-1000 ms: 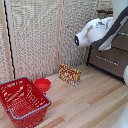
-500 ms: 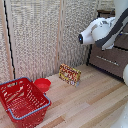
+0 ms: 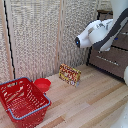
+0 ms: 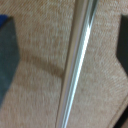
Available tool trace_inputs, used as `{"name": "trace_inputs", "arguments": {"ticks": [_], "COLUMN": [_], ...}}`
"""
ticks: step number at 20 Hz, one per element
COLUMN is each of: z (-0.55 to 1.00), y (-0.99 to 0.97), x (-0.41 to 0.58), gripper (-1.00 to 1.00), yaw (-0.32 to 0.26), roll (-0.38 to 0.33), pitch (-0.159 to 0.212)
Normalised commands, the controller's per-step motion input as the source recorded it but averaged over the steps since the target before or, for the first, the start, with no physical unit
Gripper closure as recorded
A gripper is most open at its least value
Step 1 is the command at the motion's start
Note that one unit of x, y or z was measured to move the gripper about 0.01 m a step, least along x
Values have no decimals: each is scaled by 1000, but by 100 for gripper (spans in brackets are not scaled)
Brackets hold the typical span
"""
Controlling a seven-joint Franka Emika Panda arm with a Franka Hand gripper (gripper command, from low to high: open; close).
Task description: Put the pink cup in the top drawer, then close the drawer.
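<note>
My gripper [image 4: 64, 50] is open. Its dark fingers [image 4: 6, 55] show at the two sides of the wrist view, and a long silver bar handle [image 4: 75, 65] runs between them without touching either. Behind the bar is a brown drawer front [image 4: 35, 80]; I cannot tell which drawer it is. In the exterior view the white arm [image 3: 97, 32] reaches across the dark-brown storage unit [image 3: 107, 62] on the exterior view's right and hides most of its upper drawers. The gripper itself cannot be made out there. The pink recepticle is out of view.
A red wire basket [image 3: 22, 100] stands on the wooden floor at the exterior view's lower left. A red shallow bowl [image 3: 42, 84] lies beside it. A small red-and-yellow box [image 3: 70, 74] stands near the beige woven screens [image 3: 40, 35].
The arm has shifted only slightly in front of the storage unit. The basket, bowl and box have not moved.
</note>
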Motion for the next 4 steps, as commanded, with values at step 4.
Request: {"name": "trace_inputs", "arguments": {"ticks": [4], "z": [-44], "y": [574], "x": [76], "gripper": [-100], "yaw": [-146], "roll": [111], "pitch": [97]}}
